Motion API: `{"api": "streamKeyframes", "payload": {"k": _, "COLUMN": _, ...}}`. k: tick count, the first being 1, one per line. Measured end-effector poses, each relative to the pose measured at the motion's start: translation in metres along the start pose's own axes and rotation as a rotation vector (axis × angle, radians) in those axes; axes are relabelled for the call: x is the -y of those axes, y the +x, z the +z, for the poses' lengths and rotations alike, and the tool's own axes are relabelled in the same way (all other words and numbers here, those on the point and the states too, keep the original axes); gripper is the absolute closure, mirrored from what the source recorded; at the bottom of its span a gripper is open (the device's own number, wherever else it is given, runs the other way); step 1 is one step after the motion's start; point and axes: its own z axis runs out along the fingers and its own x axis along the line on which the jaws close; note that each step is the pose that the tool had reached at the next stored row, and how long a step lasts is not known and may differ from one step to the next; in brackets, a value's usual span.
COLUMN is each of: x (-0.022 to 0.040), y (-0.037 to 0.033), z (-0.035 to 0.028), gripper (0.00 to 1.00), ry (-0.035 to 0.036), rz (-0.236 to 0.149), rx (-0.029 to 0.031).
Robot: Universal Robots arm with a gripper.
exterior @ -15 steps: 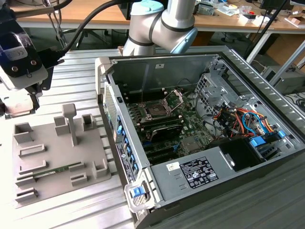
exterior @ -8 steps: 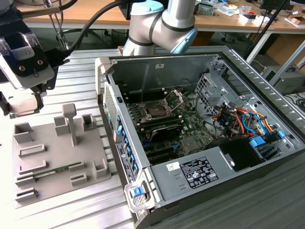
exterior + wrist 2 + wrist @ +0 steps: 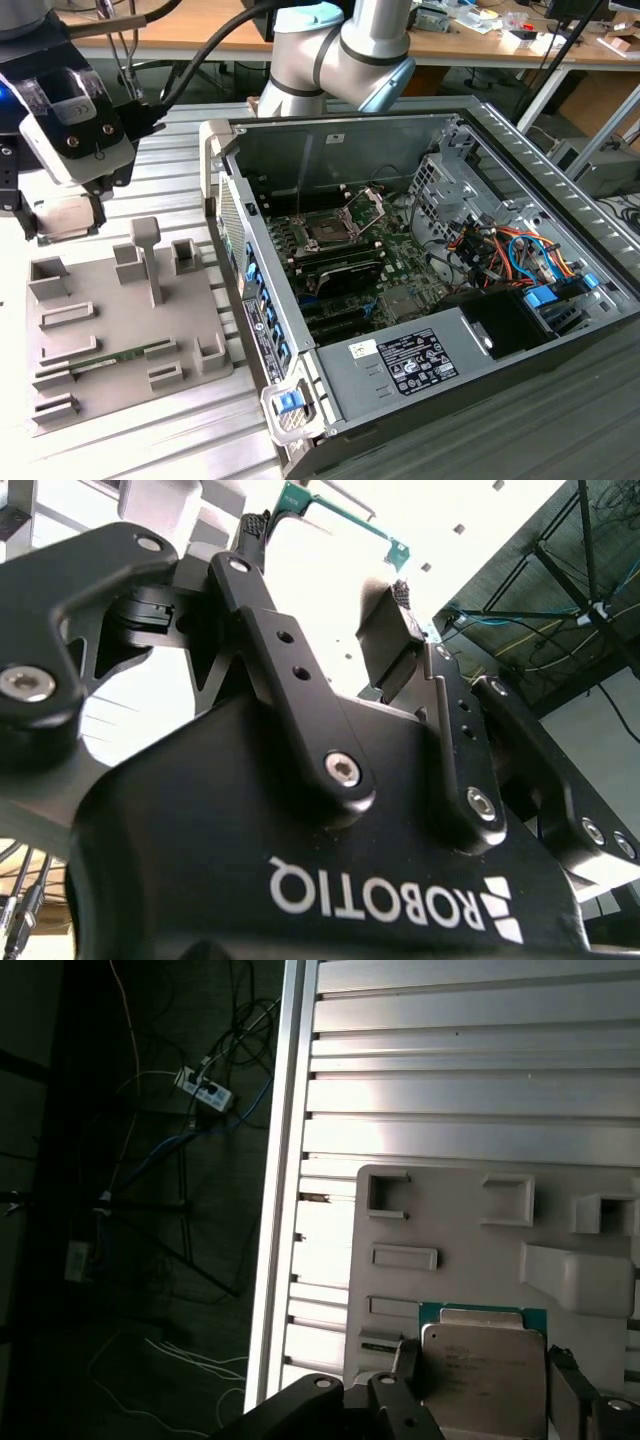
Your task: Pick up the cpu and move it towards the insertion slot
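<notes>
The cpu (image 3: 62,213) is a pale square chip with a thin green rim. My gripper (image 3: 65,222) is shut on it, high on the exterior view's left, over the far corner of the grey fixture plate (image 3: 120,310). In the first wrist view the cpu (image 3: 485,1380) sits between two dark fingers (image 3: 405,1358), which press on its opposite edges. The second wrist view looks along the black gripper (image 3: 325,575) to the chip's green edge (image 3: 345,518). The insertion slot (image 3: 325,233) lies inside the open computer case, with its metal retaining plate (image 3: 372,203) hinged up.
The open computer case (image 3: 420,370) fills the exterior view's right, its near wall (image 3: 255,300) standing between fixture and socket. A green memory stick (image 3: 120,355) lies on the fixture among raised grey blocks (image 3: 148,255). The ribbed aluminium table (image 3: 470,1090) ends at an edge (image 3: 280,1210) above floor cables.
</notes>
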Motion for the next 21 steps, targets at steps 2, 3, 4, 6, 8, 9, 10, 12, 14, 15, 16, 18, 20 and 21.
{"api": "streamKeyframes", "payload": {"k": 2, "x": 0.0002, "y": -0.0023, "z": 0.0000, "gripper": 0.45, "ry": 0.0000, "rz": 0.000, "rx": 0.0000}}
{"api": "streamKeyframes", "payload": {"k": 3, "x": 0.0003, "y": -0.0031, "z": 0.0000, "gripper": 0.45, "ry": 0.0000, "rz": 0.000, "rx": 0.0000}}
{"api": "streamKeyframes", "payload": {"k": 4, "x": 0.0004, "y": -0.0045, "z": 0.0000, "gripper": 0.45, "ry": 0.0000, "rz": 0.000, "rx": 0.0000}}
{"api": "streamKeyframes", "payload": {"k": 6, "x": 0.0008, "y": -0.0082, "z": -0.0001, "gripper": 0.45, "ry": 0.0000, "rz": 0.000, "rx": 0.0000}}
{"api": "streamKeyframes", "payload": {"k": 8, "x": 0.0011, "y": -0.0107, "z": -0.0001, "gripper": 0.45, "ry": 0.0000, "rz": 0.000, "rx": -0.0001}}
{"api": "streamKeyframes", "payload": {"k": 9, "x": 0.0013, "y": -0.0122, "z": -0.0001, "gripper": 0.45, "ry": 0.0000, "rz": 0.000, "rx": -0.0001}}
{"api": "streamKeyframes", "payload": {"k": 10, "x": 0.0014, "y": -0.0134, "z": 0.0000, "gripper": 0.45, "ry": 0.0000, "rz": 0.000, "rx": 0.0000}}
{"api": "streamKeyframes", "payload": {"k": 12, "x": 0.0017, "y": -0.0169, "z": -0.0001, "gripper": 0.45, "ry": 0.0000, "rz": 0.000, "rx": -0.0001}}
{"api": "streamKeyframes", "payload": {"k": 14, "x": 0.0020, "y": -0.0194, "z": -0.0001, "gripper": 0.45, "ry": 0.0000, "rz": 0.000, "rx": 0.0000}}
{"api": "streamKeyframes", "payload": {"k": 15, "x": 0.0023, "y": -0.0218, "z": -0.0001, "gripper": 0.45, "ry": 0.0000, "rz": 0.000, "rx": 0.0000}}
{"api": "streamKeyframes", "payload": {"k": 16, "x": 0.0024, "y": -0.0230, "z": -0.0001, "gripper": 0.45, "ry": 0.0000, "rz": 0.000, "rx": -0.0001}}
{"api": "streamKeyframes", "payload": {"k": 18, "x": 0.0026, "y": -0.0257, "z": -0.0001, "gripper": 0.45, "ry": 0.0000, "rz": 0.000, "rx": -0.0001}}
{"api": "streamKeyframes", "payload": {"k": 20, "x": 0.0029, "y": -0.0278, "z": -0.0001, "gripper": 0.45, "ry": 0.0000, "rz": 0.000, "rx": -0.0001}}
{"api": "streamKeyframes", "payload": {"k": 21, "x": 0.0030, "y": -0.0289, "z": -0.0002, "gripper": 0.45, "ry": 0.0001, "rz": 0.000, "rx": -0.0001}}
